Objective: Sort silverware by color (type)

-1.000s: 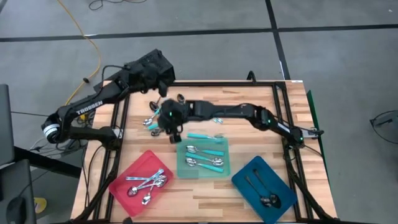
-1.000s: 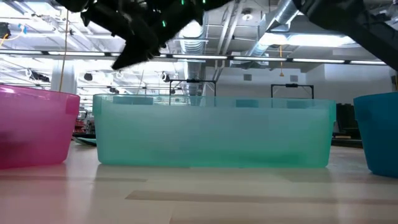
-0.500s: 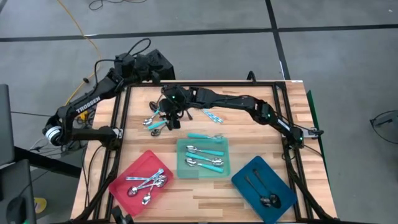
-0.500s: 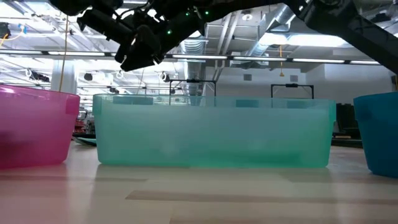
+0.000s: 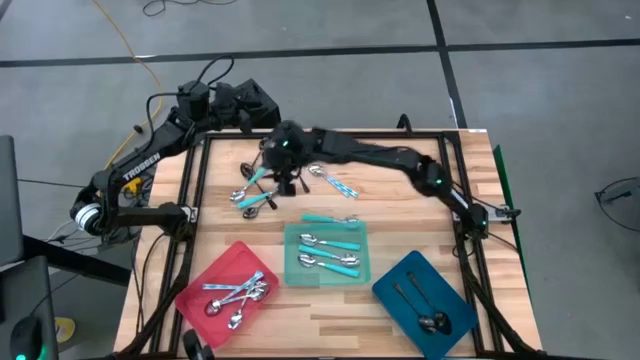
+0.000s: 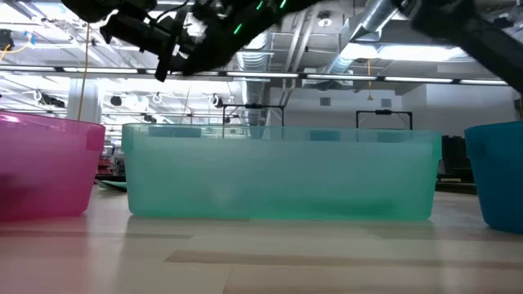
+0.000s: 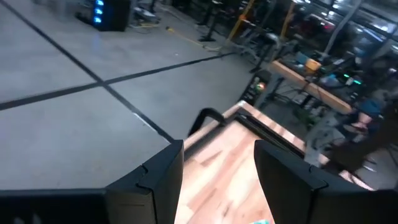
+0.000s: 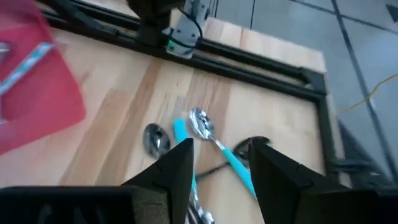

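Loose silverware lies in a small heap [image 5: 252, 192] on the table's far left part: shiny spoons, turquoise-handled ones [image 8: 219, 148] and dark ones. My right gripper [image 5: 285, 178] hangs open above the heap's right side, and the spoons show past its fingers [image 8: 221, 158]. Two more spoons lie loose, a blue-and-white-handled one [image 5: 336, 183] right of the gripper and a turquoise-handled one [image 5: 328, 218] just beyond the teal tray. My left gripper [image 5: 255, 108] stands open over the table's far left corner with nothing between its fingers [image 7: 217, 165].
Three trays stand along the near side. The red tray [image 5: 205, 275] holds shiny spoons, the teal tray [image 5: 362, 240] turquoise-handled ones and the blue tray [image 5: 395, 275] dark ones. A black frame [image 5: 350, 133] runs round the table's edges.
My right gripper has risen and gone from beside the teal tray's far left corner toward the table's far edge, and now hangs over the loose heap, still open. My left gripper has swung a little toward the far edge.
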`<state>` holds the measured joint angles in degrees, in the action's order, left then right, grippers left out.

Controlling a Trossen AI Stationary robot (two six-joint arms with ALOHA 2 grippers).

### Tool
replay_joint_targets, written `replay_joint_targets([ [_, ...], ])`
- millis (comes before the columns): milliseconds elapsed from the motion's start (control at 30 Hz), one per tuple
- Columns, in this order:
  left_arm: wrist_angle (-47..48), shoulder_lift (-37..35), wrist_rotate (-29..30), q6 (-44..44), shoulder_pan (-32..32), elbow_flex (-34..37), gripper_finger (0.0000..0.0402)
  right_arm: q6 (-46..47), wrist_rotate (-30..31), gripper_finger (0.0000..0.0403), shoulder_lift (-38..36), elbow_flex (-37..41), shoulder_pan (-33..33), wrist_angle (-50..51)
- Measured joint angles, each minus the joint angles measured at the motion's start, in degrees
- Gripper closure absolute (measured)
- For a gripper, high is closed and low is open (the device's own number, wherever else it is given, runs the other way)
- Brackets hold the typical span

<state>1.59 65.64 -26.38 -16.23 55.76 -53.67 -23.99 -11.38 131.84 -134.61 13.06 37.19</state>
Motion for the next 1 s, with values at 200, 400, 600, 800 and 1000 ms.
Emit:
replay_joint_targets([
  [200, -2.8, -0.1, 0.8, 2.7, -2.7, 0.0, 0.0220, -3.3, -0.5, 0.0230, -13.6, -0.3, 3.1, 18.1],
  [400, -0.6, -1.6, 3.2, 7.9, -5.7, 0.0, 0.0220, -0.7, -2.9, 0.0230, -22.7, 0.0, 7.6, 37.5],
  [600, -0.1, -3.3, 4.6, 8.4, -7.6, 0.0, 0.0220, 1.3, -5.2, 0.0230, -33.8, -0.1, 14.5, 48.2],
  [800, 0.1, -3.9, 4.5, 8.0, -9.2, 0.0, 0.0220, 4.5, -5.3, 0.0230, -45.5, 2.0, 19.3, 47.2],
  [1000, 0.2, -3.9, 4.2, 6.2, -9.9, 0.0, 0.0220, 9.4, -5.3, 0.0230, -60.3, 23.3, 20.3, 34.8],
])
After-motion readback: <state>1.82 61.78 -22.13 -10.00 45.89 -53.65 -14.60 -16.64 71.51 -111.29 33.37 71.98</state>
